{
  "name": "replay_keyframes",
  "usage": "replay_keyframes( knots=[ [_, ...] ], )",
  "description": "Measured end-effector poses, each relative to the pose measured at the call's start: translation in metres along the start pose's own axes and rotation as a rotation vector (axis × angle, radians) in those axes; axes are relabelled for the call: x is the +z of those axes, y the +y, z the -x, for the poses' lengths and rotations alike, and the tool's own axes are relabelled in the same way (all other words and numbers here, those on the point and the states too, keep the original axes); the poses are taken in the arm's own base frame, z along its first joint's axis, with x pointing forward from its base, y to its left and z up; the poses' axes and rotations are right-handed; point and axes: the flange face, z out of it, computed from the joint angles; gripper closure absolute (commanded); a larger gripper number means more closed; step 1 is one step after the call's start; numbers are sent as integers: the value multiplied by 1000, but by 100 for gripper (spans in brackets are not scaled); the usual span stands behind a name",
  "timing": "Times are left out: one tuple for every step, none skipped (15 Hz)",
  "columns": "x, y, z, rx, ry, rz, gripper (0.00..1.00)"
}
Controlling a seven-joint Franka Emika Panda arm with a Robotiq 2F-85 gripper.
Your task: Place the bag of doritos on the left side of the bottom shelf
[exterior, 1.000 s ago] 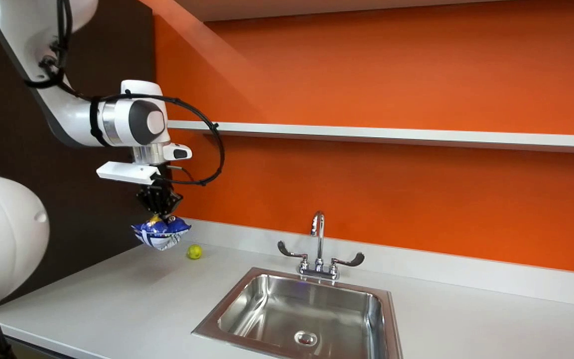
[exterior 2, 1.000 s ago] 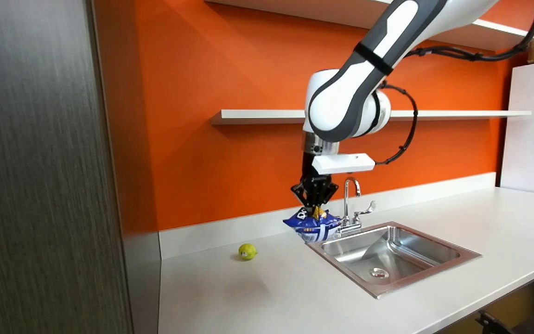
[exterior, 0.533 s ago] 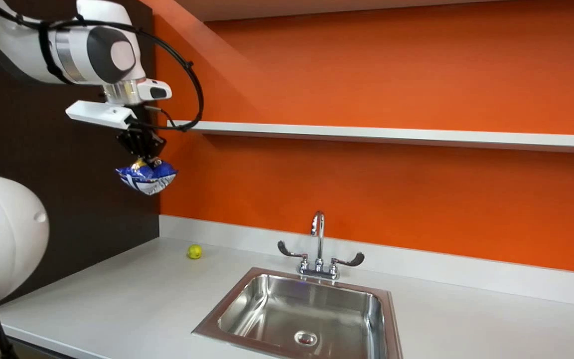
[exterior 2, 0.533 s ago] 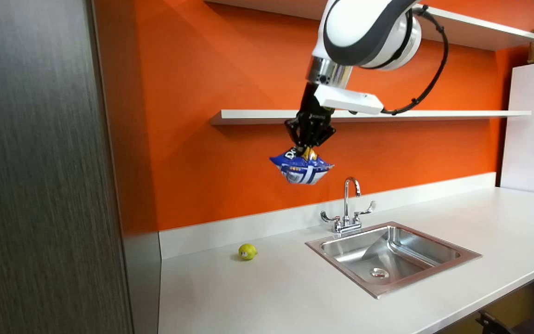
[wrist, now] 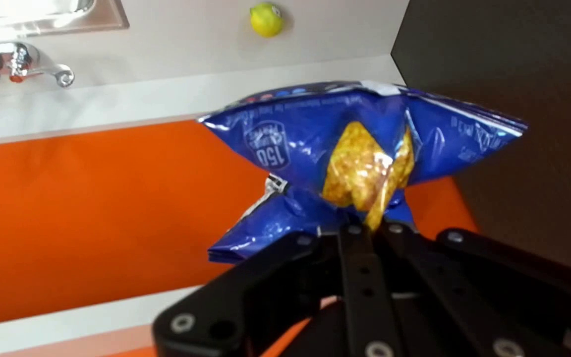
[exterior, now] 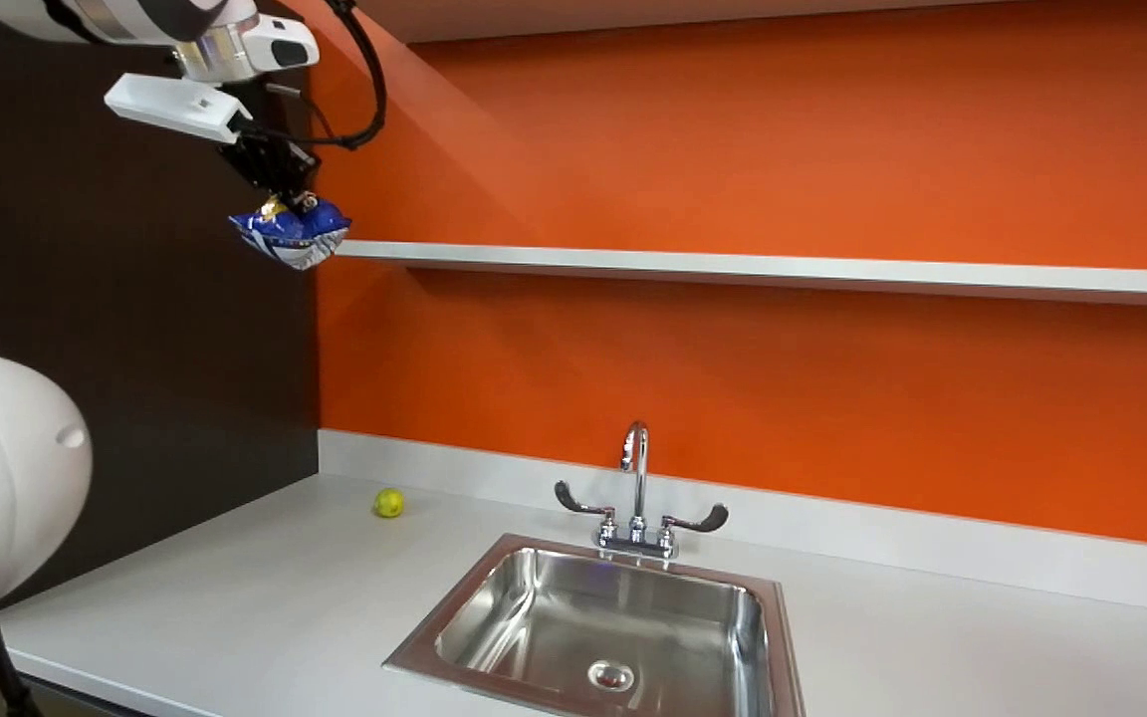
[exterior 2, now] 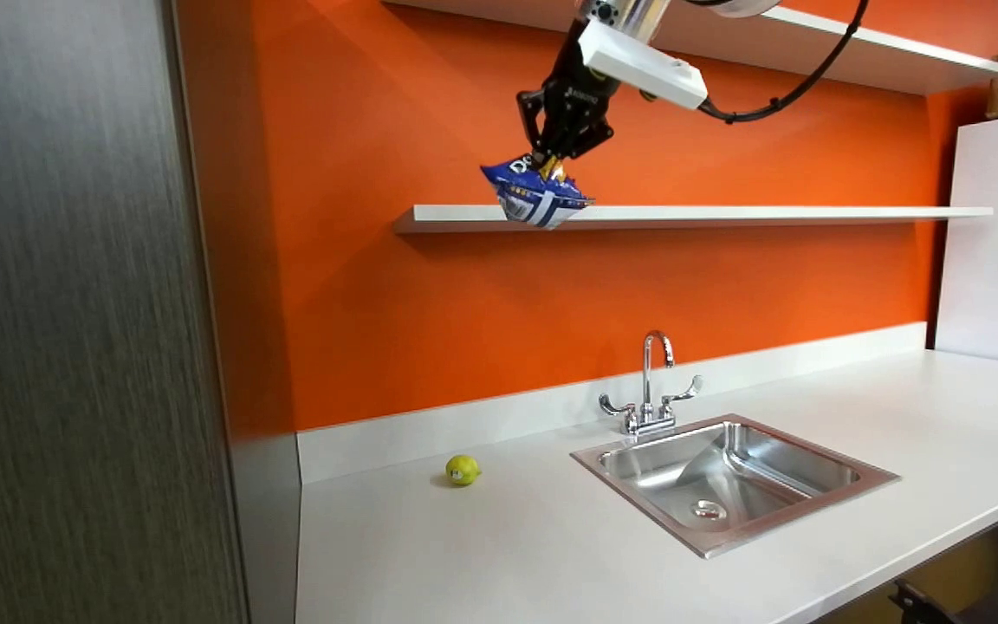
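Note:
A blue Doritos bag with a yellow chip print hangs pinched in my gripper. In an exterior view the bag overlaps the front edge of the lower white shelf, near its left part. In an exterior view the bag is just beside the left end of the lower shelf. In the wrist view my gripper is shut on the middle of the bag, and the fingertips are partly hidden by it. The gripper tilts clearly in an exterior view.
A dark cabinet panel stands close to the arm. An upper shelf is above. A lemon lies on the counter below. A sink with a faucet is right of it.
The arm has risen steadily with the bag, from near the counter past faucet height to about the lower shelf's height. The gripper has tilted clearly. The lemon has not moved.

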Motion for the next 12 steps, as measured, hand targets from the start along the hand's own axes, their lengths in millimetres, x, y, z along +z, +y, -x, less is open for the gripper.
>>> replay_keyframes(
  knots=[
    [-6, 1, -9, 11, 28, 1, 100],
    [-10, 3, -20, 23, 57, 4, 100],
    [-13, 6, -30, 34, 86, 8, 100],
    [-14, 9, -41, 42, 115, 14, 100],
    [-13, 12, -52, 49, 144, 22, 100],
    [-11, 15, -63, 56, 171, 32, 100],
    [-7, 17, -74, 60, 195, 43, 100],
    [-2, 19, -85, 63, 218, 54, 100],
    [3, 21, -95, 65, 238, 64, 100],
    [9, 24, -105, 67, 255, 73, 100],
    [15, 27, -115, 68, 271, 82, 100],
    [22, 29, -124, 70, 284, 90, 100]
  ],
)
